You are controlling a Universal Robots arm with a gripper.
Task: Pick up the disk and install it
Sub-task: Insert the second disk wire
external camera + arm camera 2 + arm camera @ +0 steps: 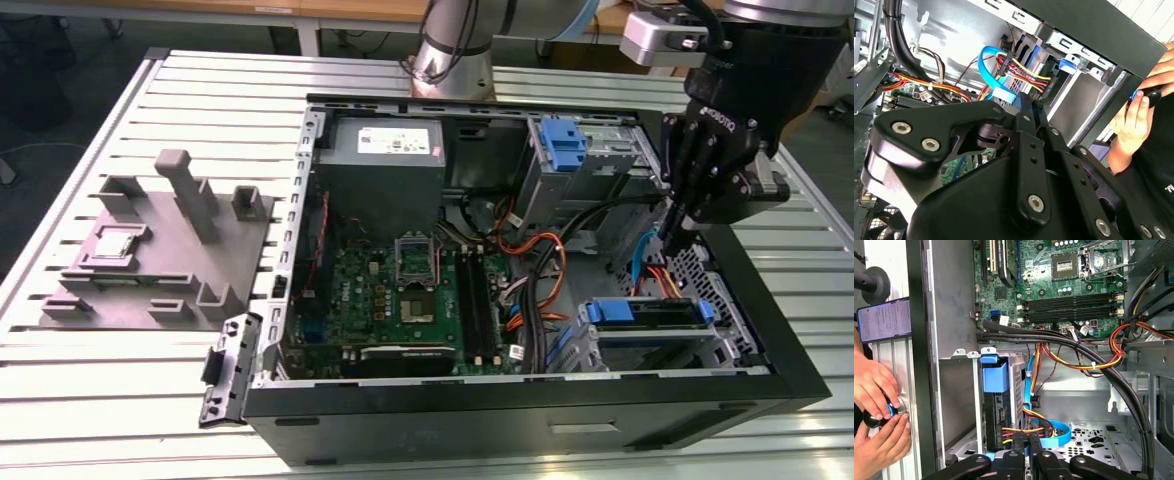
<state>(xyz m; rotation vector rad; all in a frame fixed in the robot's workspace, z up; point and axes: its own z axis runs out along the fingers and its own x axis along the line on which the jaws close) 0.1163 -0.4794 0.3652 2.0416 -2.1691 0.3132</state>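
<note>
The disk lies in the drive cage at the near corner of the open computer case, on the exterior view's right, its blue bracket facing up. In the first wrist view the disk shows as a dark edge under the blue bracket tab, with red, yellow and blue cables running beside it. My gripper hangs just above and behind the cage, fingers together and pointing down, most likely holding the blue flat cable. In both wrist views the gripper is shut, its tips at the blue flat cable.
The case holds a green motherboard, a grey power-supply box, an upright blue carrier and thick cable bundles. A person's hands grip a black-and-blue knob just outside the case wall. A grey fixture lies on the slatted table.
</note>
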